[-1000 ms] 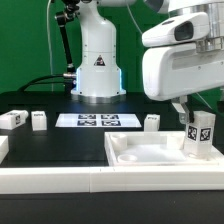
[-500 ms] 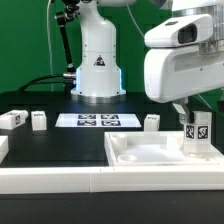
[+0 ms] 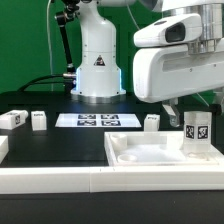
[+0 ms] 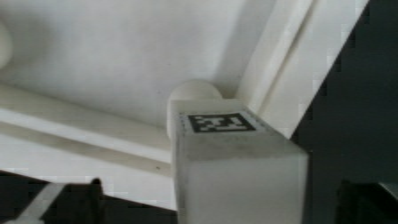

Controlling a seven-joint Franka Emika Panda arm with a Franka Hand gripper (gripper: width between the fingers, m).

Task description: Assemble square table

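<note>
Currently you are holding the fingers (image 3: 173,103) wide apart and empty, on either side of the leg's top end. It is standing upright, long axis vertical, in the tabletop (image 3: 140,158) corner at the exterior view's right. Risk: it is possibly sitting loose, so a brushing finger could be tipping it.

One leg (image 3: 198,135) stands in the tabletop (image 3: 150,158) at the exterior view's right; the marker board (image 3: 97,120) lies behind.

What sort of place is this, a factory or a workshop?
Most likely a robotics research lab: a white robot arm stands on a black table, with a green backdrop behind and a marker board lying flat.
</note>
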